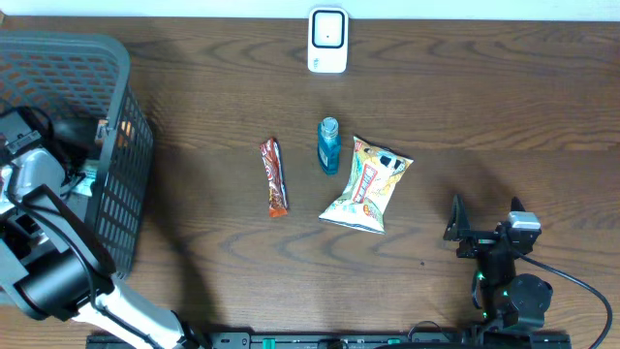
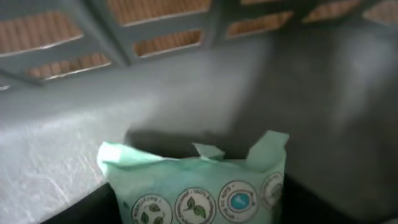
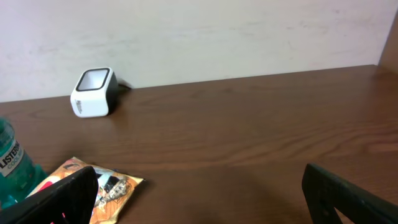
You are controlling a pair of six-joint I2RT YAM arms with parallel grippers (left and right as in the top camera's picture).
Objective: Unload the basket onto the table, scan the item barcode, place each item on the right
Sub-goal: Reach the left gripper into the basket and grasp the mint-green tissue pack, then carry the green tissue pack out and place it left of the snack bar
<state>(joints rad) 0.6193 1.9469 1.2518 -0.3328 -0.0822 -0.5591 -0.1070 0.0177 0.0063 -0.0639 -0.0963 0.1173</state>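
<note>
Inside the grey basket (image 1: pixel 124 107), my left gripper (image 2: pixel 196 208) is closing on a pale green packet (image 2: pixel 199 180) with round leaf logos. Its dark fingers (image 2: pixel 81 211) are on both sides of the packet, which stands upright on the basket floor. In the overhead view only a sliver of green packet (image 1: pixel 85 180) shows beside the arm. The white barcode scanner (image 1: pixel 327 41) stands at the table's far edge, also seen in the right wrist view as a scanner (image 3: pixel 93 92). My right gripper (image 3: pixel 199 199) rests open and empty at the front right (image 1: pixel 482 233).
A brown snack bar (image 1: pixel 275 176), a blue mouthwash bottle (image 1: pixel 329 145) and a yellow chip bag (image 1: pixel 368 186) lie mid-table. The basket's lattice wall (image 2: pixel 124 37) rises close behind the packet. The chip bag (image 3: pixel 106 186) lies just left of my right gripper.
</note>
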